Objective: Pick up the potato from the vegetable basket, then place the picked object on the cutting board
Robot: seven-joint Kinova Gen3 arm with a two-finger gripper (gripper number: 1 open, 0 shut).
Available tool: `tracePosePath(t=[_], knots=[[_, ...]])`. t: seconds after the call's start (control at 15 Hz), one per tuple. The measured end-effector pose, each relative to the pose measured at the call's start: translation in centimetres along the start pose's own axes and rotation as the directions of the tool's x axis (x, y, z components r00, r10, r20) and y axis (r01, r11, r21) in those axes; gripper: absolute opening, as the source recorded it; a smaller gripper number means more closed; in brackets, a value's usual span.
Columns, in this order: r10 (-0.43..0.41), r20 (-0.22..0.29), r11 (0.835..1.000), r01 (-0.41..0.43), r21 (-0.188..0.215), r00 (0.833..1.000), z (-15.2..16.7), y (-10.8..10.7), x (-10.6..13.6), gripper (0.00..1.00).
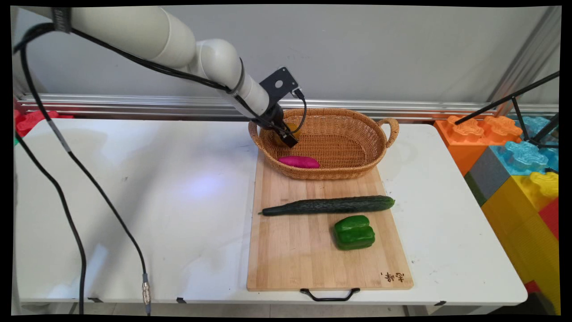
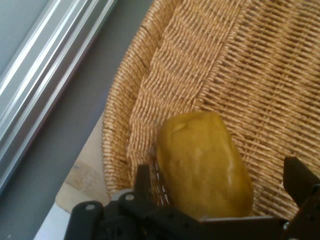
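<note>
The white arm (image 1: 187, 42) reaches in from the upper left, angled downward. Its gripper (image 1: 286, 134) has its fingers (image 2: 142, 185) spread wide apart.

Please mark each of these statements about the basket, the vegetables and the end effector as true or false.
1. The purple sweet potato lies inside the wicker basket. True.
2. The cucumber lies in the basket. False: it lies on the wooden cutting board.
3. The end effector is over a yellow vegetable in the basket. True.
4. The green pepper touches the cucumber. False: they lie apart.
</note>
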Motion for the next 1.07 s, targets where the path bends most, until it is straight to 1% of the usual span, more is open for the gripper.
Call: tracePosePath(t=[0.27, 0.33, 0.73, 0.87, 1.07], knots=[[-0.015, 0.001, 1.0, 0.015, 0.013, 1.0, 1.4, 0.2, -0.4, 1.0], [-0.016, 0.0, 1.0, 0.016, 0.011, 1.0, 1.6, 0.3, -0.4, 0.0], [-0.017, -0.013, 1.0, 0.017, 0.004, 1.0, 2.2, 1.2, -0.5, 0.0], [-0.014, -0.032, 1.0, 0.014, 0.004, 0.999, 1.6, 1.5, -0.1, 0.0], [-0.019, -0.068, 1.0, 0.02, 0.005, 0.997, -0.6, 2.0, 0.6, 0.0]])
